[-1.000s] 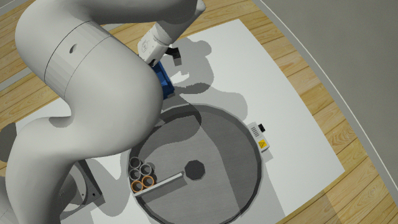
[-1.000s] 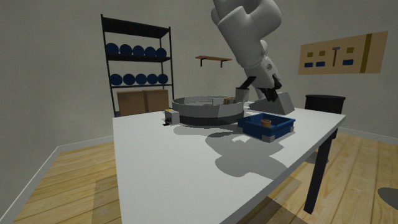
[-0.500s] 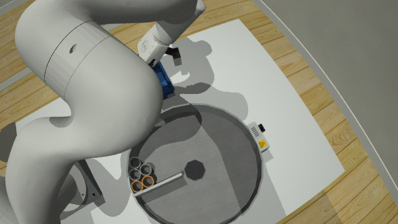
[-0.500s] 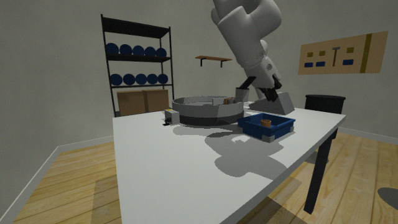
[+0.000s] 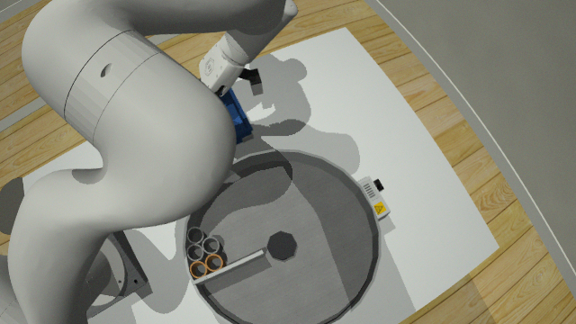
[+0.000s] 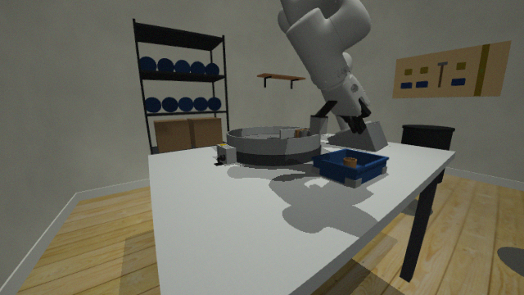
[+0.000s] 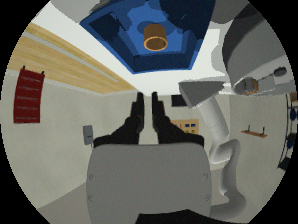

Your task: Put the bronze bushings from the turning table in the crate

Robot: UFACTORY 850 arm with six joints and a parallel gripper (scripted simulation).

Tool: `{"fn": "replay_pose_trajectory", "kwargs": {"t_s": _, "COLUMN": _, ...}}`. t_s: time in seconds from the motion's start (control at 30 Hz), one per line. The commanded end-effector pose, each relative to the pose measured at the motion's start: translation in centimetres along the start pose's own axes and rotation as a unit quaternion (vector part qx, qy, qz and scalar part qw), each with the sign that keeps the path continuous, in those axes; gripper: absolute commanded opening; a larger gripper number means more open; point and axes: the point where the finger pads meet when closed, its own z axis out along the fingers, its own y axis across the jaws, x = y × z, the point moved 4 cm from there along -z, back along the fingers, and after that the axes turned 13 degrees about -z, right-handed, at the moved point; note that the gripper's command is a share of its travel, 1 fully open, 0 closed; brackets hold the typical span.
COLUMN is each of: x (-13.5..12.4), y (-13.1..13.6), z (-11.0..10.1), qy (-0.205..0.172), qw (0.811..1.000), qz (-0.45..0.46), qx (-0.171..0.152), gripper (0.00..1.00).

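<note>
Two bronze bushings stand upright on the turning table, against its straight fence. Three steel bushings stand right behind them. A third bronze bushing stands in the blue crate beside the turning table. My gripper hangs well above the crate, tilted, with its fingers slightly open and nothing between them. In the top view the arm hides the fingers and most of the crate.
A small control box sits at the turning table's rim. The arm's grey base stands behind the crate. A black bin stands past the table's far corner. A shelf rack stands by the wall.
</note>
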Motion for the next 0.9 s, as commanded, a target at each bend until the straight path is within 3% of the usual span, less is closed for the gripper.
{"fn": "replay_pose_trajectory", "kwargs": {"t_s": 0.0, "x": 0.0, "y": 0.0, "z": -0.1, "qy": 0.001, "qw": 1.000, "qz": 0.000, "qx": 0.000, "gripper": 0.10}}
{"fn": "replay_pose_trajectory", "kwargs": {"t_s": 0.4, "x": -0.5, "y": 1.7, "z": 0.0, "qy": 0.005, "qw": 1.000, "qz": 0.021, "qx": 0.017, "gripper": 0.10}}
{"fn": "replay_pose_trajectory", "kwargs": {"t_s": 0.73, "x": -2.7, "y": 8.1, "z": 0.6, "qy": 0.019, "qw": 0.992, "qz": 0.099, "qx": 0.079, "gripper": 0.10}}
{"fn": "replay_pose_trajectory", "kwargs": {"t_s": 0.8, "x": -2.7, "y": 8.1, "z": 0.6, "qy": 0.019, "qw": 0.992, "qz": 0.099, "qx": 0.079, "gripper": 0.10}}
{"fn": "replay_pose_trajectory", "kwargs": {"t_s": 0.87, "x": -3.4, "y": 10.3, "z": 0.8, "qy": 0.024, "qw": 0.987, "qz": 0.124, "qx": 0.099, "gripper": 0.10}}
